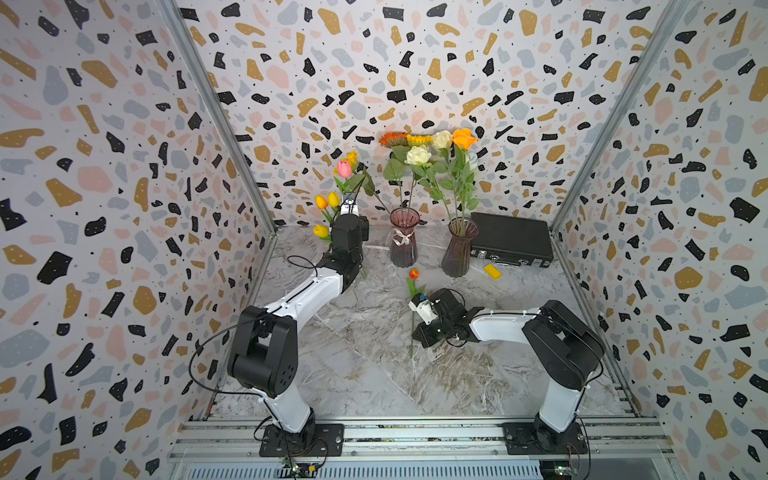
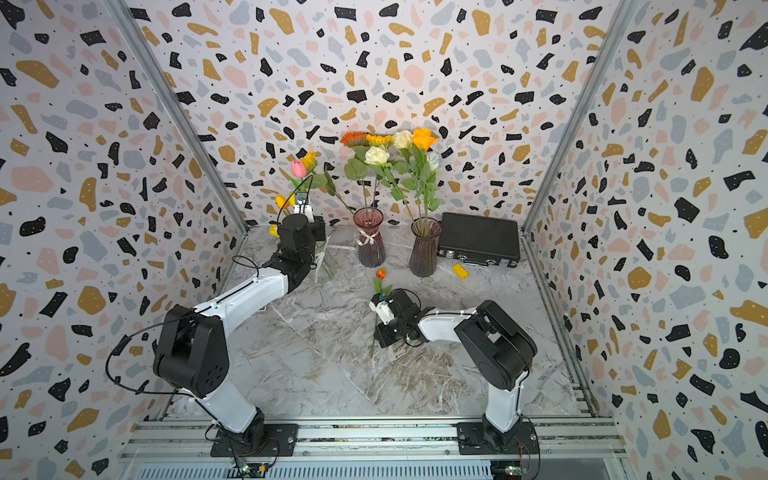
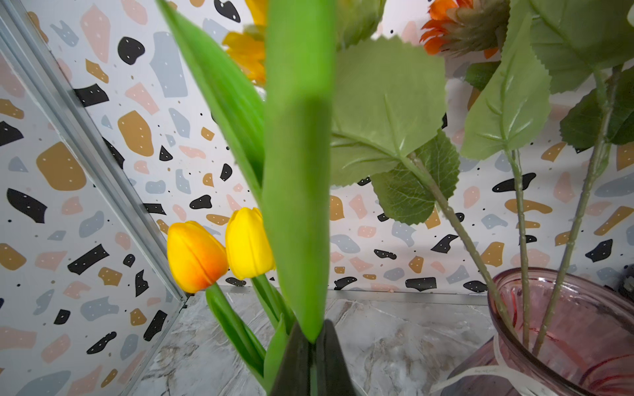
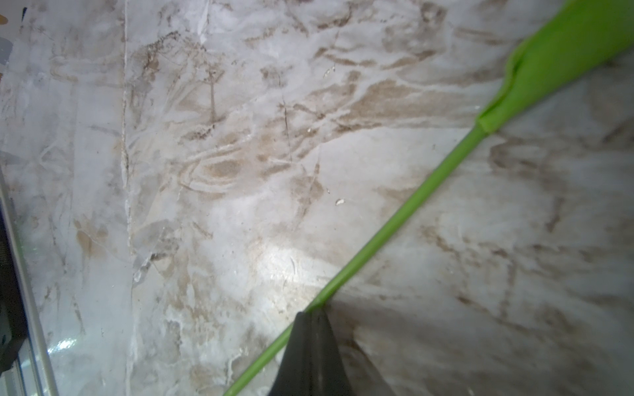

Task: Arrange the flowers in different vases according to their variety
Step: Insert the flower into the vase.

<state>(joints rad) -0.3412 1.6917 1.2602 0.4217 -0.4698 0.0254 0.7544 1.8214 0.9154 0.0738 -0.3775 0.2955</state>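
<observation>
My left gripper stands at the back left over a clear vase that its arm mostly hides. Its jaws are pressed on the green leaf of a pink tulip. Yellow tulips stand in that vase. The pink vase with a bow holds sunflowers. The ribbed vase beside it holds roses. Mid-table, my right gripper is shut on the thin stem of an orange tulip, whose bloom points towards the vases.
A black case lies at the back right, with a small yellow block in front of it. Patterned walls close in the marble table on three sides. One sunflower leans left, close to the pink tulip.
</observation>
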